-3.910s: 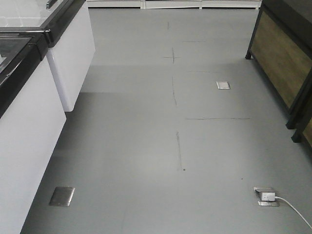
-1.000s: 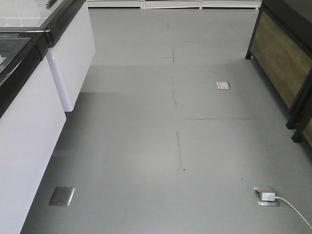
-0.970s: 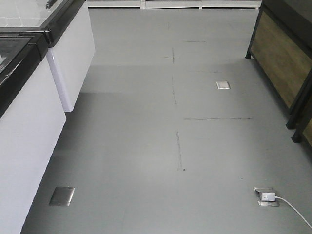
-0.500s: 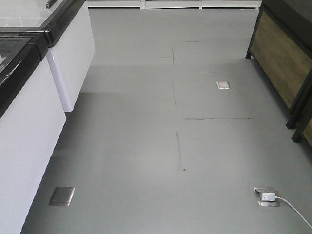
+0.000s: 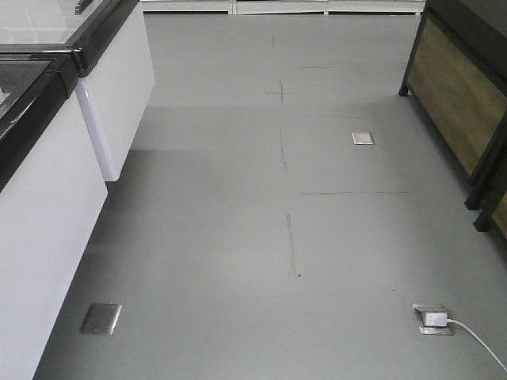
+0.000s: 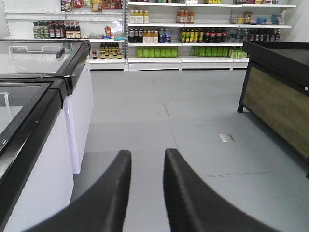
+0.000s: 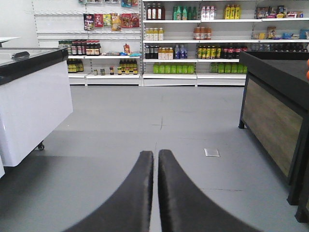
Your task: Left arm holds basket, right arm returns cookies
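found left gripper (image 6: 147, 152) slightly parted and empty, chest freezer (image 6: 48, 104) close on its left, right gripper (image 7: 155, 152) closed on nothing, basket and cookies out of view; risks a blind reach clipping that freezer.

Bright, even shop lighting; soft shadow on floor (image 5: 238, 237) beside cabinet (image 5: 47, 214); mild grain.

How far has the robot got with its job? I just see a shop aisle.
Nothing looks done: no basket or cookies show in any view. In hand, nothing: the left end effector stands open and empty, the right end effector shut on nothing, both facing the stocked shelves across bare floor. Everything is left.
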Controlling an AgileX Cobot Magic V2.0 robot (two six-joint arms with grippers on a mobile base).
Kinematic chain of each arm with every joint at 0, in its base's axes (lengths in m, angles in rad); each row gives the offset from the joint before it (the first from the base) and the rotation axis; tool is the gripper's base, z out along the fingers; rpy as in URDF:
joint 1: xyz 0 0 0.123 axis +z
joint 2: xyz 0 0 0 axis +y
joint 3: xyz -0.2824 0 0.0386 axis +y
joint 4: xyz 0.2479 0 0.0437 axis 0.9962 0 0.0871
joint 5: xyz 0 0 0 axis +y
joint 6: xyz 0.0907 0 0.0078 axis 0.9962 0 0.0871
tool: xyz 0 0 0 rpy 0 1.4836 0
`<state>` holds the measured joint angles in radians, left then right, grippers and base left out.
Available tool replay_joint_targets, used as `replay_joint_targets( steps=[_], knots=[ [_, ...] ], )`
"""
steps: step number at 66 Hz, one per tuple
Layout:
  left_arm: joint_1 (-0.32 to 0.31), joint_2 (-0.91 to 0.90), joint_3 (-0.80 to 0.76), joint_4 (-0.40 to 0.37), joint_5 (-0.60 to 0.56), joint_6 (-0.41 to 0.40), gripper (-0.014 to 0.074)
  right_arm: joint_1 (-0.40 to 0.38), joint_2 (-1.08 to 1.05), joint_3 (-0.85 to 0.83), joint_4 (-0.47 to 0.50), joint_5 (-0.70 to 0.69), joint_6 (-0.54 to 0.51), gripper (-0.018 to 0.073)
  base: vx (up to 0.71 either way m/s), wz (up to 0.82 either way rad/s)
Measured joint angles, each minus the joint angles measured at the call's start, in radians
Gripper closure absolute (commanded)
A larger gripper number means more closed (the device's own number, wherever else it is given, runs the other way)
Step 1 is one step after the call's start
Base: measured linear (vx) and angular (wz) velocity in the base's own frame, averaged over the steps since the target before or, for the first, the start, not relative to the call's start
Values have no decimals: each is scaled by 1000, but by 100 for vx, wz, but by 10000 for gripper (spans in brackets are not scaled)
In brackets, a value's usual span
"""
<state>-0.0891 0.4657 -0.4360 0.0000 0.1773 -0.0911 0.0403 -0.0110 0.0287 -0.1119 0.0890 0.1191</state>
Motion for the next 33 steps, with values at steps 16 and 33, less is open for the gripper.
replay_joint_targets(
  steps=[16,33],
  knots=[
    [0,0,0,0,0,0,121,0,0,0,0,0,0,565,0,0],
    [0,0,0,0,-15,0,94,0,0,0,0,0,0,565,0,0]
  ],
)
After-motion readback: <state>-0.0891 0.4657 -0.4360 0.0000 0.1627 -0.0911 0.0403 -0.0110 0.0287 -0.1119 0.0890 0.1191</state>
